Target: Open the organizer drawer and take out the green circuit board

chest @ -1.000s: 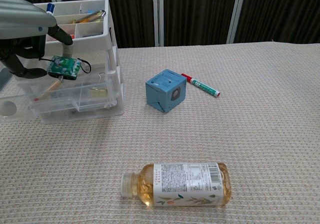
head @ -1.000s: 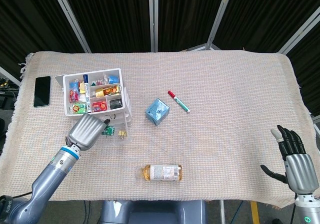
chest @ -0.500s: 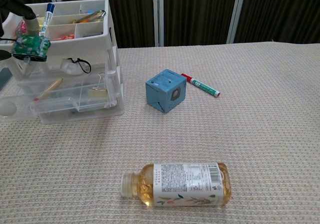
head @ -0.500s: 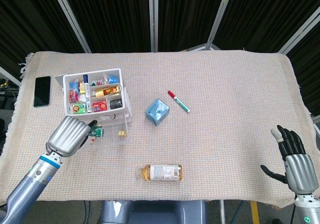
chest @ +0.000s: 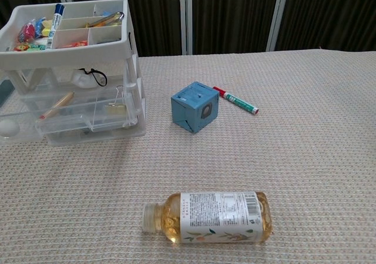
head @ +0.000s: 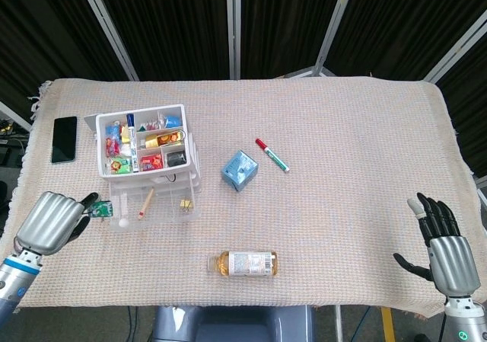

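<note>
The white organizer [head: 183, 117] [chest: 133, 46] stands at the left of the table with its clear lower drawer [head: 152, 209] [chest: 88, 120] pulled out. In the head view my left hand [head: 52, 222] is left of the drawer, near the table's left edge, and pinches the green circuit board [head: 100, 209] at its fingertips. My right hand [head: 444, 244] hovers open at the table's near right corner, holding nothing. Neither hand shows in the chest view.
A blue cube [head: 239, 170] [chest: 195, 106] and a red-capped green marker [head: 272, 155] [chest: 235, 100] lie mid-table. A bottle of amber liquid [head: 243, 263] [chest: 205, 216] lies on its side near the front. A black phone [head: 64, 139] lies left of the organizer.
My left hand has drawn back out of the drawer to the left and toward the front, carrying the green circuit board, and has left the chest view. The right hand has barely moved.
</note>
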{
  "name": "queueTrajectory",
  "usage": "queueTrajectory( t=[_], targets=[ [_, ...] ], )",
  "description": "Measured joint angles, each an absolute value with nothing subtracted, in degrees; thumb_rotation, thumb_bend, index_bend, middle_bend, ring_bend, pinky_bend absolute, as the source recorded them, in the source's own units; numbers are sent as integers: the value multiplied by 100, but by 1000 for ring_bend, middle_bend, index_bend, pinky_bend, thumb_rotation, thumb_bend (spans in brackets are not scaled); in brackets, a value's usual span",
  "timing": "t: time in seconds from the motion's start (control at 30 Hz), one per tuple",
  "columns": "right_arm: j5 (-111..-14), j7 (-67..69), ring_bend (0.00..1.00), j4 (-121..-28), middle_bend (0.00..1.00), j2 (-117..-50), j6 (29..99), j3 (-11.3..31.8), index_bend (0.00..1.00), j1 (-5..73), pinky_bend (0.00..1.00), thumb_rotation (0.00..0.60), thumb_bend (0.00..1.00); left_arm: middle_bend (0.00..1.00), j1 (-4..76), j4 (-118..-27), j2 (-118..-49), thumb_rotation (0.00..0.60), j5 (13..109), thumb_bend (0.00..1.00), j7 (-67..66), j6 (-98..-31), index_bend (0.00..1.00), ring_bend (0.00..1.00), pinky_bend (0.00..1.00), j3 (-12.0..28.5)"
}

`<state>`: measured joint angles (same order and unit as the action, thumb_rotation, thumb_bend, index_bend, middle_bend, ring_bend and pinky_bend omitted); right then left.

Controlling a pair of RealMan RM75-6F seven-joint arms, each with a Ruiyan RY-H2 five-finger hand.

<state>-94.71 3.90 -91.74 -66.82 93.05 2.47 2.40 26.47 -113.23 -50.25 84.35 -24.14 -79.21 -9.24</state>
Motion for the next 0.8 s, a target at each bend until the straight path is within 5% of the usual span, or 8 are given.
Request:
queueTrajectory(
  t=[0.57, 0.8],
  targets=[
    [-9468, 308, 0, -9161, 0, -6722, 9267, 237, 91, 251, 0, 600, 32, 964, 2207, -9567, -6228, 600, 8305, 444, -1667, -7398, 421, 931, 813, -770],
    [-9455, 298, 0, -9166, 0, -6722, 9257, 238, 91, 253, 0, 600, 31, 950, 2121, -9038, -6699, 600, 8217, 250, -1470, -7303, 363, 931, 811, -577]
  ],
)
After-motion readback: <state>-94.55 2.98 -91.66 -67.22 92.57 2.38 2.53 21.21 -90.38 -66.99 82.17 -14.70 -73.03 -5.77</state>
